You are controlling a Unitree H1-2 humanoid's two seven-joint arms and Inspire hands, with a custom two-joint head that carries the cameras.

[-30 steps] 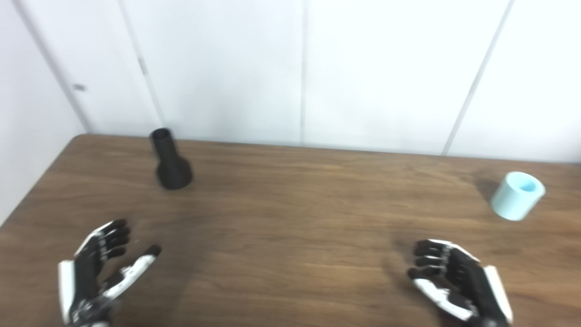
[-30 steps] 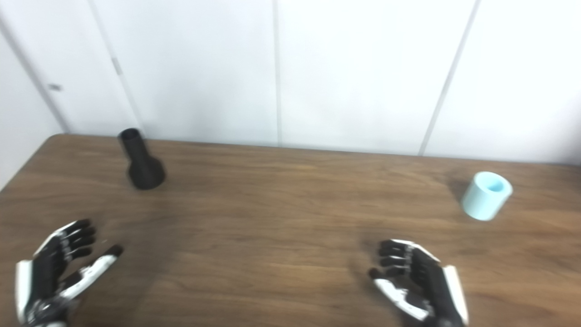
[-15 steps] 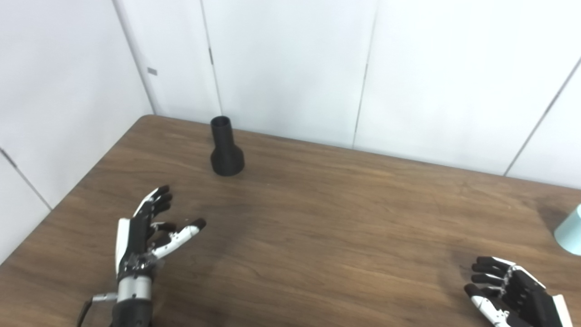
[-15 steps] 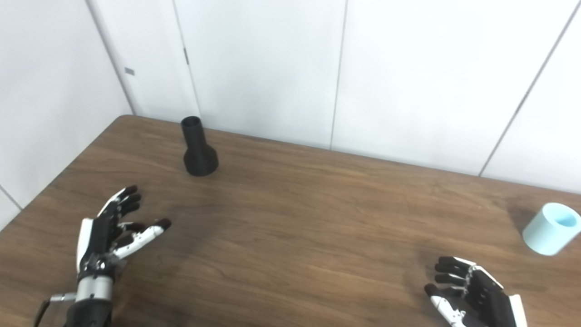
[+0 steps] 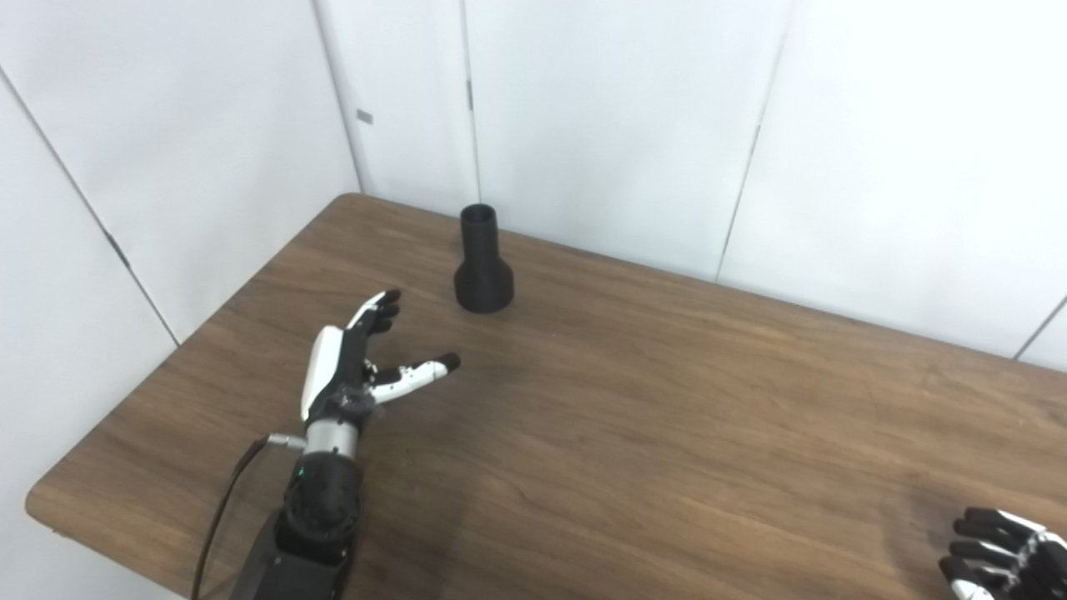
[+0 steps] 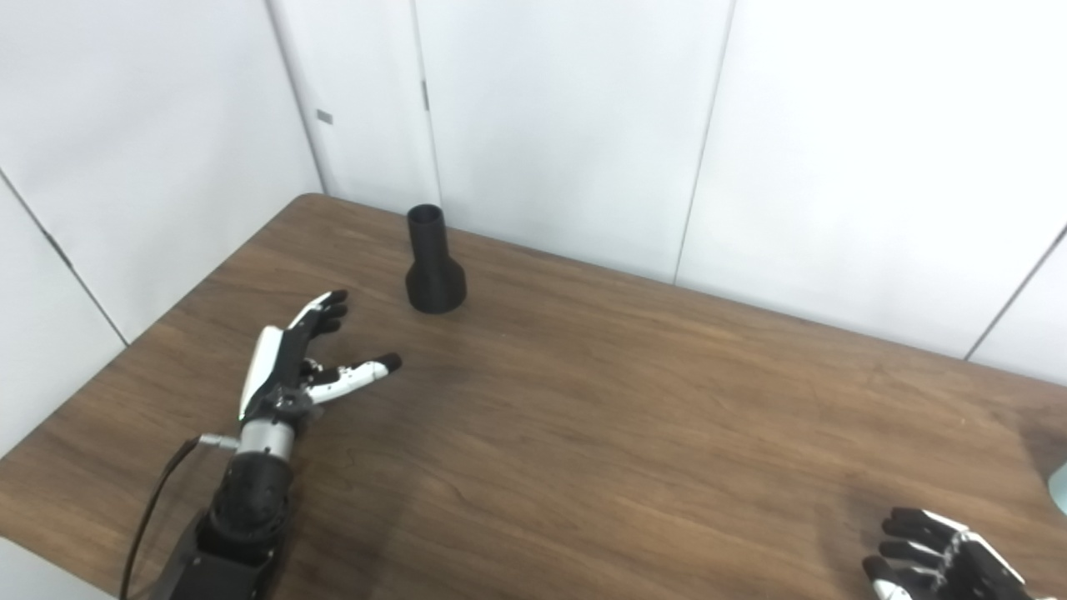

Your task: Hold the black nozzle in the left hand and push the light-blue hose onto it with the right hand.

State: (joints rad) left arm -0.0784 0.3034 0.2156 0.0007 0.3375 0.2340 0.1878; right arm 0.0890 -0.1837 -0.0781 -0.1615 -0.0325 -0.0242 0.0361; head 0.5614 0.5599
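The black nozzle [image 5: 483, 265] stands upright on the tabletop [image 5: 633, 400], at one o'clock from the left hand [image 5: 358, 358], which is spread wide and empty. It looks rigid, light and smooth; grip the flared base. The right hand [image 6: 942, 565] is loosely spread and empty.

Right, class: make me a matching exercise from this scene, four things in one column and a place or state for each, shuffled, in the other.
Things:
1. black nozzle
2. left hand
3. right hand
4. light-blue hose

Places or states:
A. cut off by the picture's bottom right corner
B. only a sliver at the right edge of the right eye view
C. upright on the table near the wall
D. open, short of the nozzle

Pairs: 1-C, 2-D, 3-A, 4-B
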